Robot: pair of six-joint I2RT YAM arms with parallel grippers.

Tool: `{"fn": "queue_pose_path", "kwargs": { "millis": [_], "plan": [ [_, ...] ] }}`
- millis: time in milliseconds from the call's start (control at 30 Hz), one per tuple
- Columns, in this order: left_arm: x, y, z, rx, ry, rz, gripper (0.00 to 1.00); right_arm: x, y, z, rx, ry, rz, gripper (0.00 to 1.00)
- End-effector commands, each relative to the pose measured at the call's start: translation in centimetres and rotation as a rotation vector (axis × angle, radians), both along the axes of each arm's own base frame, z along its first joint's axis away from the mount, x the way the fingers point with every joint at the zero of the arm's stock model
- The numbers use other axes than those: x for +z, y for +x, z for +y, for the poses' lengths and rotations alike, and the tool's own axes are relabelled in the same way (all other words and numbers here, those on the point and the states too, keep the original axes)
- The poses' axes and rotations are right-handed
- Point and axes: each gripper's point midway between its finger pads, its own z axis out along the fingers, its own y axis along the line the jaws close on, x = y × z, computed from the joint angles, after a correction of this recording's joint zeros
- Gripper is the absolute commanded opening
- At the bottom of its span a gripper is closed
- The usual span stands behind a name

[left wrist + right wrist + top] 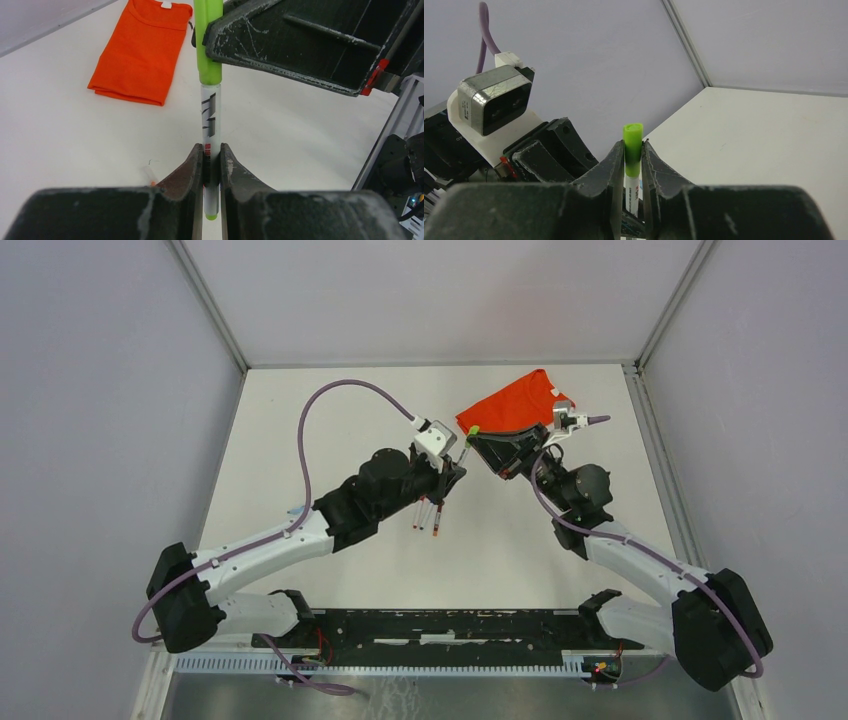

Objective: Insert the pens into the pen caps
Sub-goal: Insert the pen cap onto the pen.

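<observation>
- Left tool (pixel 212 155) grips the green pen (pixel 209 112) by its white barrel, above the worktop (pixel 75 150).
- Right tool (pixel 632 152) pinches the green cap (pixel 632 134), apparently already on the pen's tip.
- Capping step: next, likely a straight push home, then release.

Setting: robotics lab test cell. White desk (pixel 500 560) boxed in by plain grey panels (pixel 90 390) on aluminium framing (pixel 210 305). Two robot arms, left (pixel 270 543) and right (pixel 640 563), bolted at its near edge beside a slotted cable duct (pixel 400 664). A purple cable (pixel 345 385) loops to a wrist camera (pixel 435 437).
</observation>
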Motion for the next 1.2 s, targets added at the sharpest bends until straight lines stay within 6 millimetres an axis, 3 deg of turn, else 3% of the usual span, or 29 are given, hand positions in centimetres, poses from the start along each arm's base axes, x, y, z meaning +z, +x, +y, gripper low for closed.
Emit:
{"fn": "queue_pose_path", "kwargs": {
  "millis": [0, 267, 400, 567, 833, 1167],
  "plan": [
    [4.6, 1.0, 0.6, 0.060, -0.116, -0.104, 0.02, -0.4, -1.9, 1.0, 0.064, -0.072, -0.057, 0.25],
    [4.9, 1.1, 1.0, 0.075, -0.112, -0.119, 0.02, -0.3, -1.8, -0.9, -0.043, -0.195, -0.077, 0.50],
    [5.1, 1.0, 1.1, 0.074, -0.114, -0.123, 0.02, 0.5, -1.2, -2.7, -0.134, -0.207, -0.074, 0.55],
    [5.1, 0.6, 0.5, 0.037, -0.113, -0.120, 0.02, 2.7, 0.5, -4.3, -0.234, -0.220, -0.044, 0.57],
    [4.9, -0.2, -0.3, -0.033, -0.102, -0.121, 0.02, 6.3, 1.4, -4.1, -0.241, -0.191, -0.052, 0.56],
    [4.7, -1.5, -1.7, -0.141, -0.092, -0.110, 0.02, 6.8, 1.5, -2.1, -0.125, -0.182, -0.045, 0.56]
  ]
}}
